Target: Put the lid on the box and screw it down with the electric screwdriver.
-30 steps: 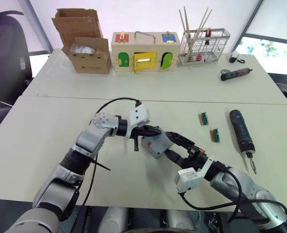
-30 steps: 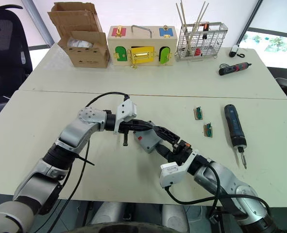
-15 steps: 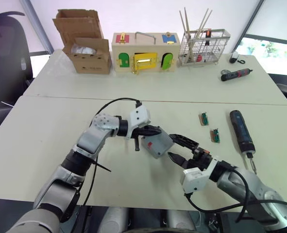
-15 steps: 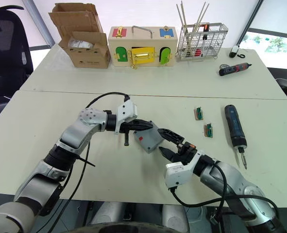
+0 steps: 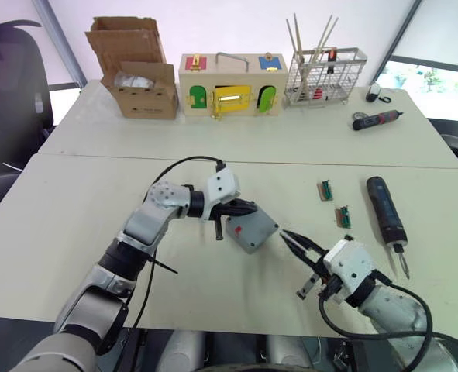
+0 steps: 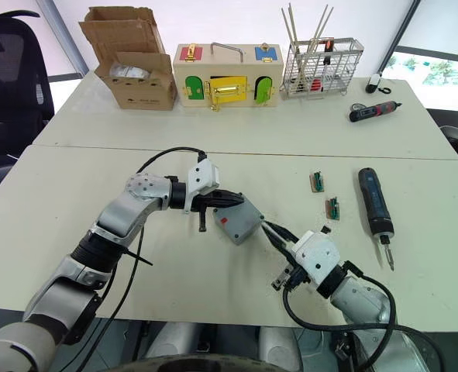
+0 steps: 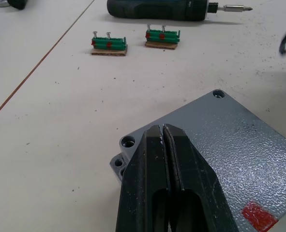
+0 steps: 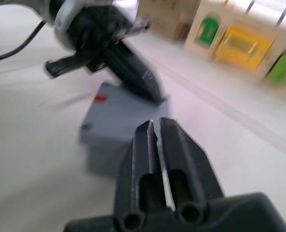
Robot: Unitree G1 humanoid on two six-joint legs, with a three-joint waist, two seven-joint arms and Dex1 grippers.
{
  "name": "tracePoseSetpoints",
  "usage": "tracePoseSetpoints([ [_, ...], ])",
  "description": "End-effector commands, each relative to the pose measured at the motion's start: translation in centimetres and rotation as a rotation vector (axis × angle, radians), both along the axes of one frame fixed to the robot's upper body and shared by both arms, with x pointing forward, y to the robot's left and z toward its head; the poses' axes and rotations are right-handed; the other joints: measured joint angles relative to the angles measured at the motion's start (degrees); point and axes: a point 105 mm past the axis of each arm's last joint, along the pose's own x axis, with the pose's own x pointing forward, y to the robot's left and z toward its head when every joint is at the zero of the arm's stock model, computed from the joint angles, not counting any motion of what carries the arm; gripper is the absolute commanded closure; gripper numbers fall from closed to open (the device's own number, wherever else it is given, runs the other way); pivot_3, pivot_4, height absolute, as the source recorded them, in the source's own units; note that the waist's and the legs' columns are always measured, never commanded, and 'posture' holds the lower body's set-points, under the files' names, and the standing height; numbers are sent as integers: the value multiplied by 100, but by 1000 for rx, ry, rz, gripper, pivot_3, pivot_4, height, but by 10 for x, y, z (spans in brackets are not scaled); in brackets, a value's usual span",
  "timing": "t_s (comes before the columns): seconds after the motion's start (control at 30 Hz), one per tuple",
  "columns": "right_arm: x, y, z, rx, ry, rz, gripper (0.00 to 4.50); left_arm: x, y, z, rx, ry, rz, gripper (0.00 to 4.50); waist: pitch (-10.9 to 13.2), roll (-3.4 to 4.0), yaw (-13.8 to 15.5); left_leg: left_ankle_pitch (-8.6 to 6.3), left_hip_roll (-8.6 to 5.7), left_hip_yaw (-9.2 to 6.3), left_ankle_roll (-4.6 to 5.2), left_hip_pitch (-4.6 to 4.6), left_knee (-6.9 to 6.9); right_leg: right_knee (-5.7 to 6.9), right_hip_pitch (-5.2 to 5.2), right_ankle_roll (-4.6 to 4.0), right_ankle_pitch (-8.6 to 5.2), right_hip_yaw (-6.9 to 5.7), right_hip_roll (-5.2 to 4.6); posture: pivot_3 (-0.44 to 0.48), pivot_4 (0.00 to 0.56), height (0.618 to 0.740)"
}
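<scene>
The grey lid (image 7: 230,145) lies on top of the grey box (image 5: 252,230) near the middle of the front table; a red mark (image 7: 259,216) shows on it. My left gripper (image 5: 249,208) is shut, its tips pressed down on the lid near one corner (image 7: 162,129). My right gripper (image 5: 285,234) is shut and empty, just to the right of the box and apart from it, pointing at it (image 8: 155,124). The black electric screwdriver (image 5: 385,209) lies on the table further right, with its metal bit toward the front edge.
Two small green terminal blocks (image 5: 325,189) (image 5: 342,216) lie between the box and the electric screwdriver. On the far table stand a cardboard box (image 5: 139,77), a wooden box with coloured doors (image 5: 230,81) and a wire rack (image 5: 325,74). A small black-and-red screwdriver (image 5: 376,118) lies there too.
My right gripper has turned nearly in place beside the box and gone from open to shut. My left gripper has stayed pressed on the lid.
</scene>
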Motion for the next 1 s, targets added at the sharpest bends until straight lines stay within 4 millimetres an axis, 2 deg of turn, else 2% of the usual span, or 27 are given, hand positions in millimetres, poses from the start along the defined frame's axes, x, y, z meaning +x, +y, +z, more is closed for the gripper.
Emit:
tracePoseSetpoints([
  [0.03, -12, 16, -1, 137, 163, 41, 4452, -2, 8, -31, 84, 92, 34, 4500, 0, 0, -1, -1, 0, 0, 0, -1, -1, 0, -1, 0, 0, 0, -2, 0, 150, 694],
  [0.4, 2, 27, -4, 210, 247, 16, 4452, -4, 6, -28, 79, 95, 25, 4500, 0, 2, 0, -2, 0, 0, 0, -12, -4, -9, -13, 1, 1, -2, -8, 0, 150, 694],
  [1.0, 18, 23, -7, 198, 217, -13, 4452, 2, 11, -19, 32, 84, 59, 4500, 2, 4, -8, -3, 0, 0, 0, -17, -11, -17, -19, 3, 1, -4, -9, 0, 150, 694],
])
